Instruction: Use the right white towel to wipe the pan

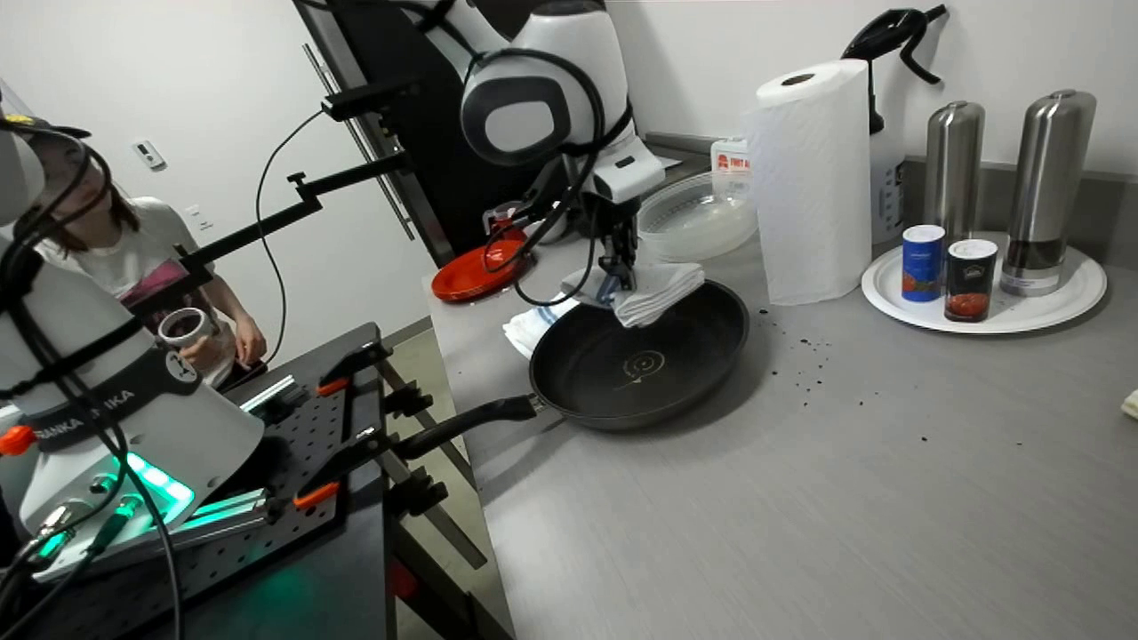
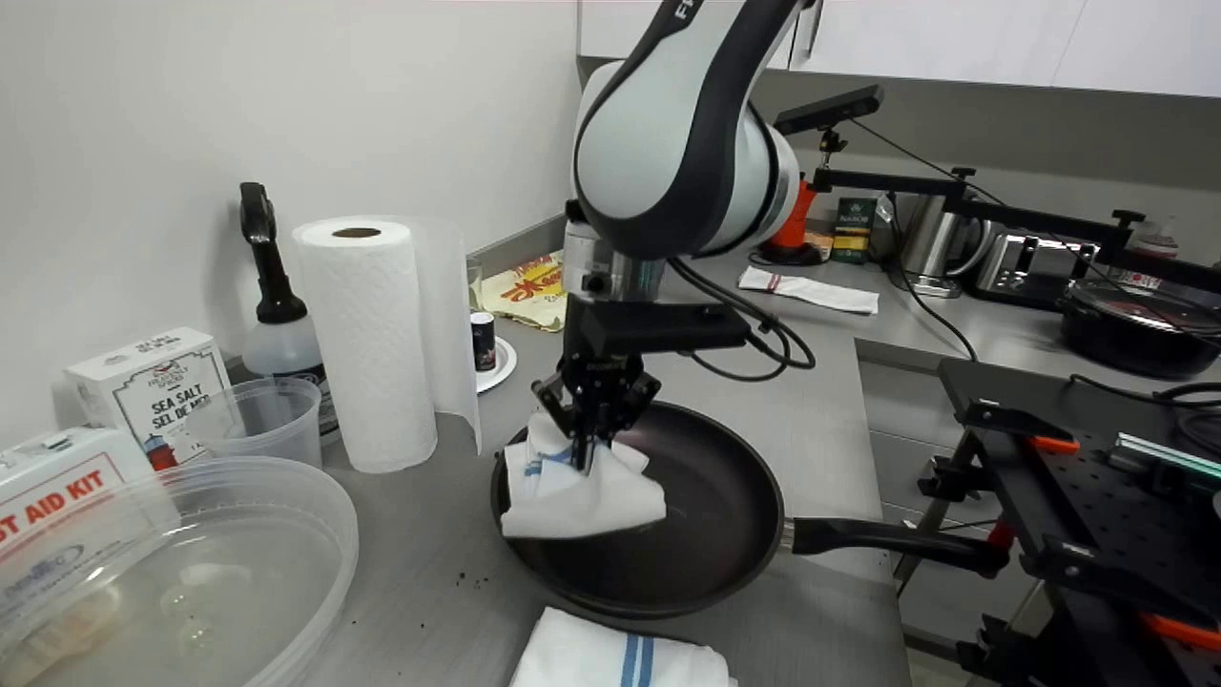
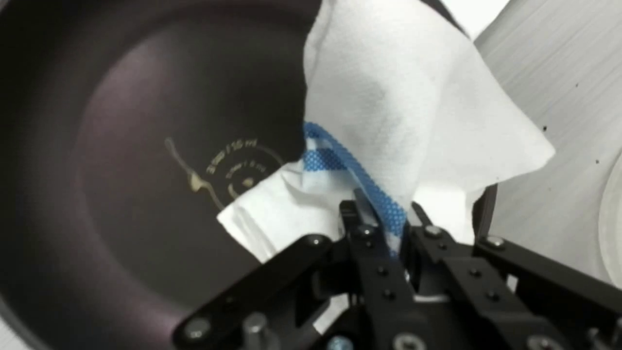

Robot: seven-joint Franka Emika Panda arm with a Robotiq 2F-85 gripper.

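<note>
White rumpled cloth towel with blue stripes [image 3: 379, 87] is held in the black robot gripper [image 3: 388, 215] and the fingers [image 3: 365, 243] are clenched on it, with one blue stripe running right in between. It hangs over one side of a round black frying pan [image 2: 706, 525], and from the wrist view a corner pokes past the rim. Honestly can't tell from where I'm standing whether the cloth is touching the bottom.

Pan sits on a grey surface [image 1: 782, 533] with its long black handle [image 2: 897, 541] sticking out over the edge. Inside you can make out some pale printed markings [image 3: 241, 167] near the middle, plus a thin light streak [image 3: 195, 181] right next to them.

There's also another white towel with two blue stripes [image 2: 582, 654], folded, lying on the surface just beside the pan. Some dark crumbs [image 1: 805, 342] are scattered around nearby, and a tall white paper towel roll [image 1: 809, 196] stands upright over there, near a big clear plastic tub [image 2: 329, 572]. Further along is a round white plate [image 1: 1076, 284] carrying two tall silvery metal cylinders [image 1: 1049, 191], a small blue canister [image 1: 922, 264] and a small black and red canister [image 1: 969, 277]. Oh and a round red plate [image 1: 460, 283] sits near the edge of the surface.
</note>
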